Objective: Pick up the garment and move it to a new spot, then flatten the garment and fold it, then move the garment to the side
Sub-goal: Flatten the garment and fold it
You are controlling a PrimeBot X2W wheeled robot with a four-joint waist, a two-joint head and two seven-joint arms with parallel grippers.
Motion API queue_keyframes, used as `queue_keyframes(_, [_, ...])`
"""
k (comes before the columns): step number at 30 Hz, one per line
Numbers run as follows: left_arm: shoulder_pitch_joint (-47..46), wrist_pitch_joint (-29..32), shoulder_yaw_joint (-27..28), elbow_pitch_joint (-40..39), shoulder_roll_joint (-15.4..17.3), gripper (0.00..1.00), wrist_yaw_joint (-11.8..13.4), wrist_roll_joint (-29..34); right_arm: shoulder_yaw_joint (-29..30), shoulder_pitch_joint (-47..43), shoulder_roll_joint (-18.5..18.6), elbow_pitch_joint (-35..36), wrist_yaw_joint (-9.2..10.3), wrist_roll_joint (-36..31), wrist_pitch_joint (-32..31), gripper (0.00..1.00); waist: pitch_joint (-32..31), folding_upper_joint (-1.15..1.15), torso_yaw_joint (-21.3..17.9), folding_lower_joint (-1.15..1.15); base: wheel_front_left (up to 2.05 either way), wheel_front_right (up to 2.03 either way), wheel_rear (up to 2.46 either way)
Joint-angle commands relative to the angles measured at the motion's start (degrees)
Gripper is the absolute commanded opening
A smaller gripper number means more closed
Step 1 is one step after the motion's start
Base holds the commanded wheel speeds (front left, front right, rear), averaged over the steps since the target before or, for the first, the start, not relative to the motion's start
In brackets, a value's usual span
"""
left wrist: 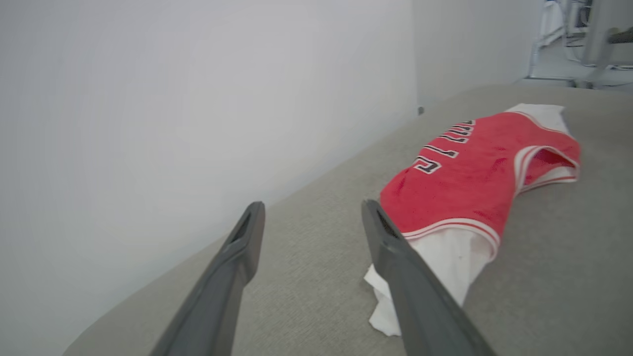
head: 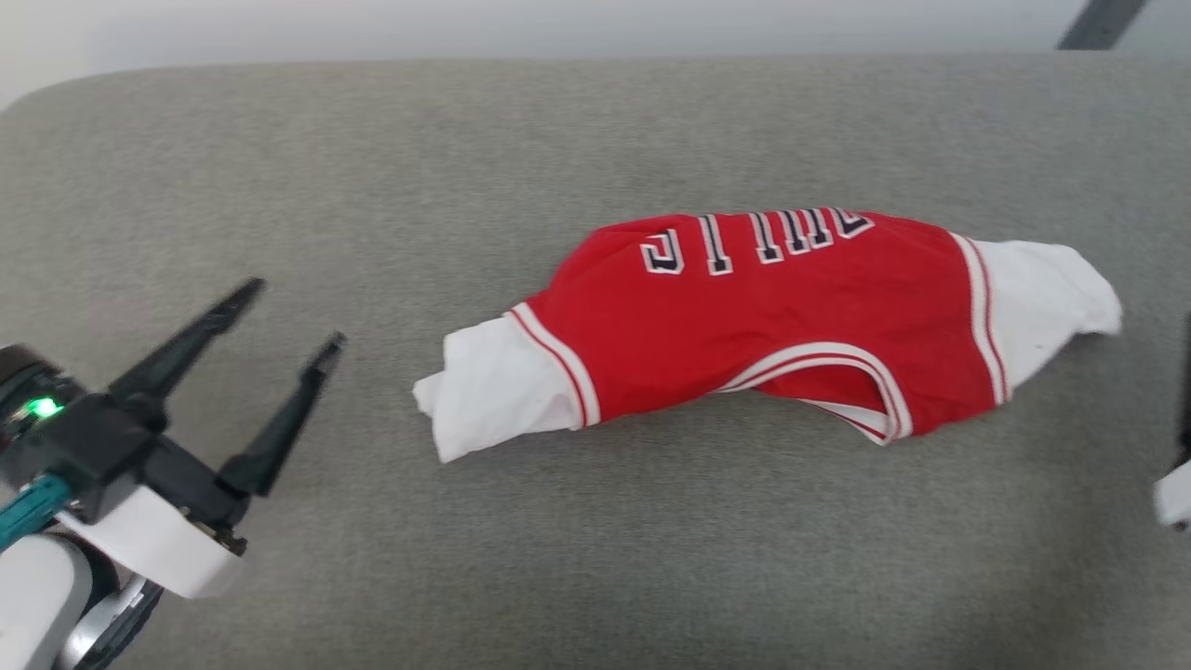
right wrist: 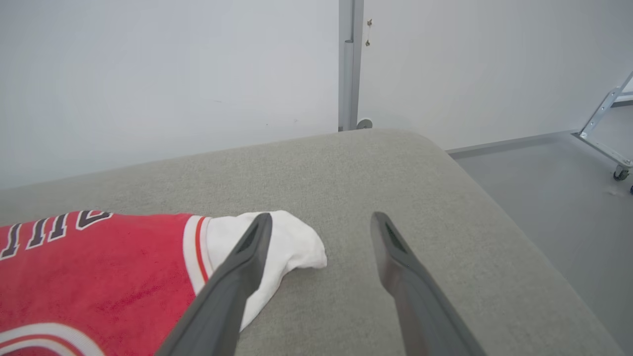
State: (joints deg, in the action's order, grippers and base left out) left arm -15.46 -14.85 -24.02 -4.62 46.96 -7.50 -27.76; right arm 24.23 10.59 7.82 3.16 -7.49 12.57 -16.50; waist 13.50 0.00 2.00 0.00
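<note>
Head view: garment right of left gripper, untouched; right gripper beside sleeve; both spread apart.

A: Where is the garment seen?

B: It is laid bunched on the grey cushioned surface, right of centre. 1 white sleeve is seen at each end, and the lettering is turned upside down along the far edge.

A: And the left gripper?

B: It is held at the lower left, well apart from the garment. Its 2 dark fingers are spread, with nothing gripped between them. A green light is lit behind them.
</note>
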Motion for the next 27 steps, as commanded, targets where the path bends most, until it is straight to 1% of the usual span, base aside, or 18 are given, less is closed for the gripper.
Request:
queue_keyframes(1, [-1.92,0.52,-2.62,-0.87,1.58,1.0,0.04,-1.23,-0.59,-1.14,-0.93,0.83,0.0,0.14,0.67,1.0,0.29,0.0,-1.75,0.0,0.0,0.0,0.0])
queue_keyframes(2, [-3.86,1.14,-5.51,-1.69,3.78,1.0,0.04,-2.89,-1.27,-1.93,-1.58,1.51,0.0,0.21,1.25,1.0,0.47,0.0,-2.55,0.0,0.0,0.0,0.0])
queue_keyframes(5, [-9.6,4.18,-16.04,-4.72,8.81,1.0,0.04,-8.64,-3.5,-3.45,-3.23,2.41,0.01,0.47,2.5,1.0,1.03,0.0,-4.93,0.0,0.0,0.0,0.0])
queue_keyframes(7, [-13.76,5.99,-22.64,-5.36,11.25,1.0,0.09,-11.25,-4.55,-3.73,-3.84,2.42,0.0,0.58,3.29,1.0,1.42,0.0,-6.56,0.0,0.0,0.0,0.0])
queue_keyframes(9, [-17.18,8.12,-29.44,-5.01,12.45,1.0,0.08,-13.66,-5.16,-3.83,-4.27,1.78,0.01,0.48,3.88,1.0,1.87,0.0,-8.08,0.0,0.0,0.0,0.0])
queue_keyframes(11, [-21.0,9.86,-34.94,-3.48,13.2,1.0,0.08,-15.43,-5.71,-3.66,-4.55,1.01,0.01,0.09,4.61,1.0,2.44,0.0,-9.32,0.0,0.0,0.0,0.0])
queue_keyframes(13, [-24.0,10.85,-39.94,-1.63,13.31,1.0,0.08,-17.25,-6.32,-3.33,-4.79,0.51,0.0,0.31,5.28,1.0,2.99,0.0,-10.43,0.0,0.0,0.0,0.0])
queue_keyframes(15, [-26.75,10.67,-43.7,0.8,13.0,1.0,0.08,-18.97,-6.5,-3.1,-4.82,-0.2,0.0,0.57,5.89,1.0,3.53,0.0,-11.38,0.0,0.0,0.0,0.0])
queue_keyframes(17, [-29.01,10.13,-46.29,3.47,12.56,1.0,0.08,-20.55,-6.71,-3.06,-4.89,-0.82,0.0,0.75,6.54,1.0,3.97,0.0,-12.09,0.0,0.0,0.0,0.0])
queue_keyframes(20, [-30.64,9.66,-48.55,7.39,11.9,1.0,0.08,-20.5,-7.31,-2.92,-4.95,-1.31,0.0,1.05,7.19,1.0,4.48,0.0,-13.01,0.0,0.0,0.0,0.0])
queue_keyframes(23, [-30.65,9.35,-49.18,10.48,11.49,1.0,0.08,-19.7,-7.8,-2.72,-4.91,-1.76,0.01,1.49,7.59,1.0,4.76,0.0,-13.63,0.0,0.0,0.0,0.0])
queue_keyframes(27, [-28.47,9.88,-49.39,11.27,11.36,1.0,0.08,-19.35,-8.19,-2.4,-4.92,-1.59,0.0,1.22,7.52,1.0,4.81,0.0,-13.96,0.0,0.0,0.0,0.0])
